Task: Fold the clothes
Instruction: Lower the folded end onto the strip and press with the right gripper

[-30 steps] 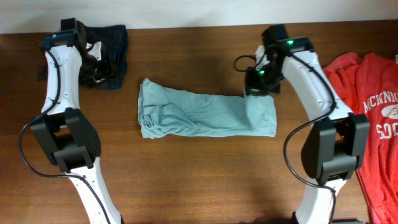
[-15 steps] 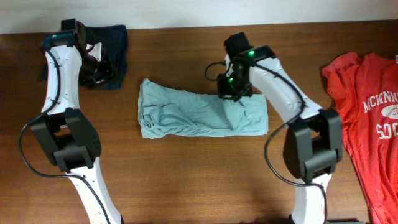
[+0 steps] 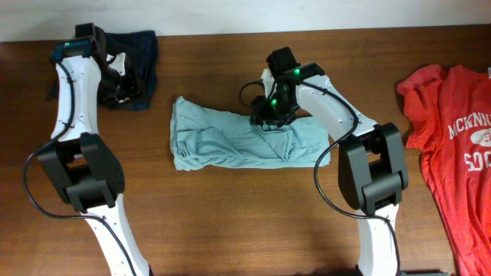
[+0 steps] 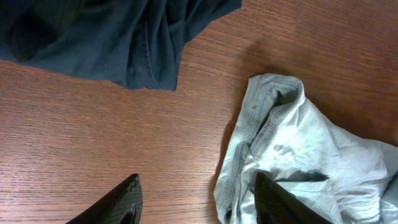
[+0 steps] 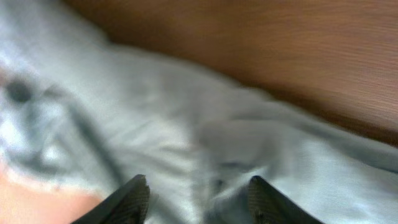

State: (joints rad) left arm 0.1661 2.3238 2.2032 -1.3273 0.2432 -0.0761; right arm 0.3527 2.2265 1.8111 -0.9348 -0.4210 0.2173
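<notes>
Brown wood-grain table [image 3: 230,222]. Mid-table: pale grey-teal T-shirt [image 3: 222,142], folded into a long rumpled band lying left to right. Far left corner: dark navy garment [image 3: 146,54], bunched. Right edge: red T-shirt [image 3: 460,153] with white lettering, spread flat, well apart from the others.

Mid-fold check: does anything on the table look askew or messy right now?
The pale grey-teal cotton T-shirt is folded into a long strip, but its left end is bunched and wrinkled. The dark navy garment at top left lies crumpled. The red T-shirt with white lettering lies spread out, unfolded.
</notes>
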